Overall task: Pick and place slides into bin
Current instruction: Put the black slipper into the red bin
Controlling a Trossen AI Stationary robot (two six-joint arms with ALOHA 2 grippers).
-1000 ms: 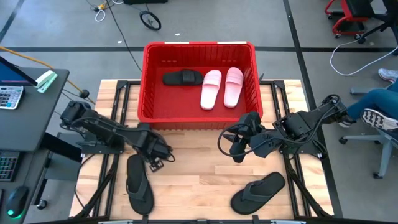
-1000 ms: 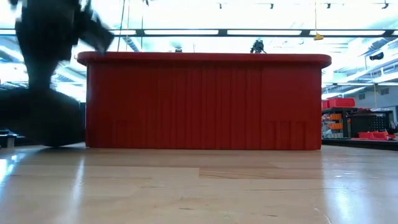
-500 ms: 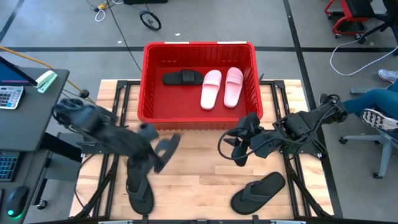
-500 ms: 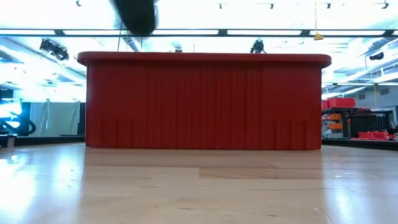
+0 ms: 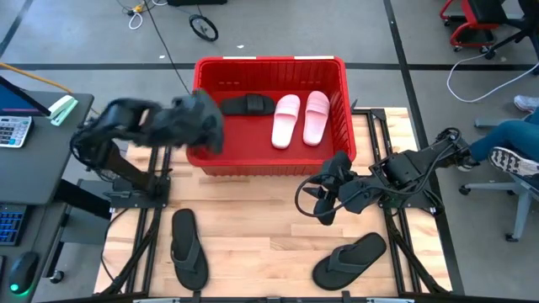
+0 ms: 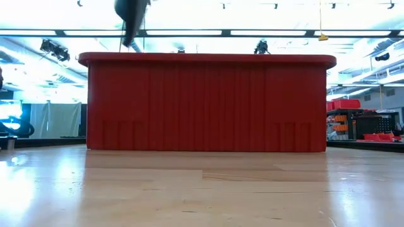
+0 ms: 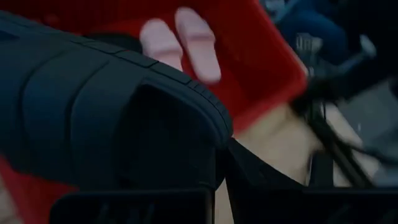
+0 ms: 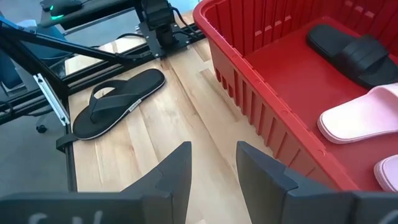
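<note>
Red and slotted, the bin (image 5: 271, 160) sat at the desk's (image 5: 269, 236) twelve o'clock edge, holding two pink slides (image 5: 301, 118) and a black slide (image 5: 248, 104). The left gripper (image 5: 202, 126) hung over its nine o'clock rim, fingers clamped on another black broad-strap slide (image 7: 93, 118). At four o'clock of the bin, the right gripper (image 5: 324, 202) waited, fingers (image 8: 174, 177) apart, with two flip-flops (image 5: 187, 248) lying toward six o'clock.

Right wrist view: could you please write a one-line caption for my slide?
Open right gripper facing the red bin, with a black flip-flop lying on the table outside.
</note>
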